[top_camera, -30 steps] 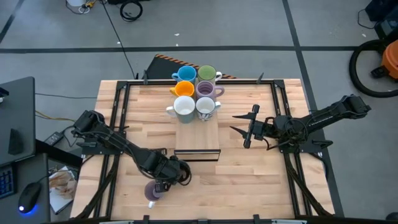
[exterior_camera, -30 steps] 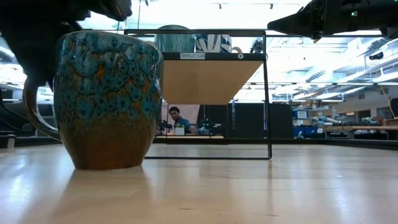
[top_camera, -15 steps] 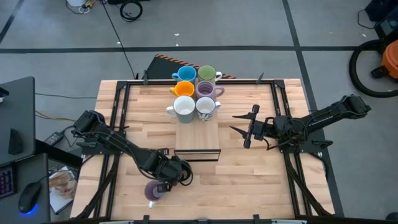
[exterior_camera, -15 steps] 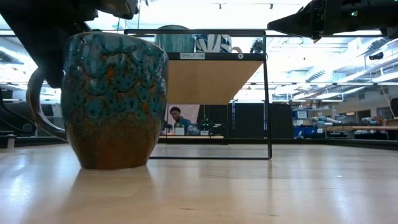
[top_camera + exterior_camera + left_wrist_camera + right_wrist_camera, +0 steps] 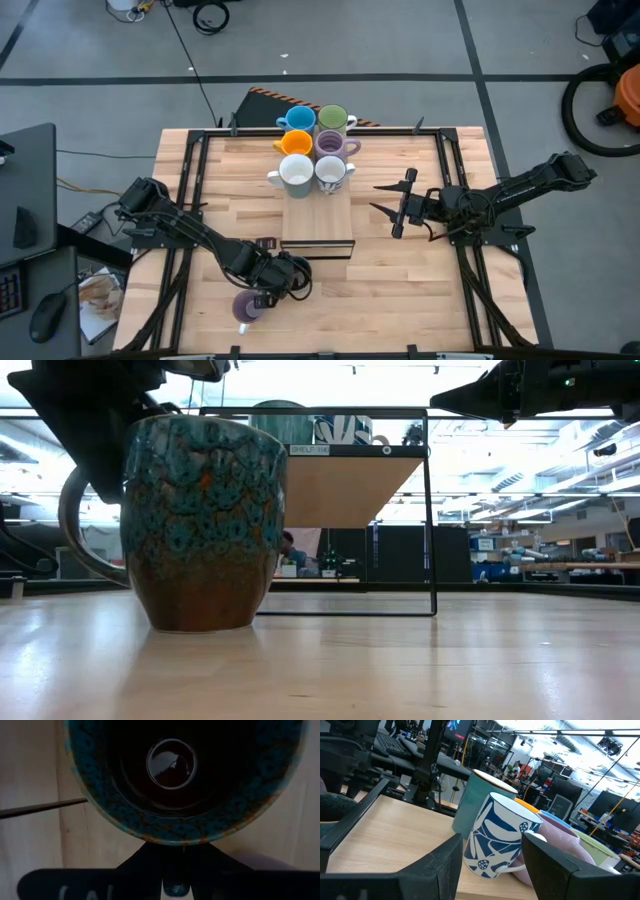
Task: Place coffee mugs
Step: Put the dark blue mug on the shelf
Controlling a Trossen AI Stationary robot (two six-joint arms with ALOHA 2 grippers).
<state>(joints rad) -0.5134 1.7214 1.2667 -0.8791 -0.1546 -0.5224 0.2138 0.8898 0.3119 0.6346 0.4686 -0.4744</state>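
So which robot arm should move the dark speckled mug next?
The left. Its gripper sits right over the dark speckled mug near the table's front, while the right gripper hovers far off beside the shelf.

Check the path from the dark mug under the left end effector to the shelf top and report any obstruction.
Nothing visible blocks it. The left end effector sits over the dark mug near the shelf, whose front top is bare; six mugs crowd the back.

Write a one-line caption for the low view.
Dark teal-and-brown speckled mug stands on the wooden table under the left arm, black wire shelf behind.
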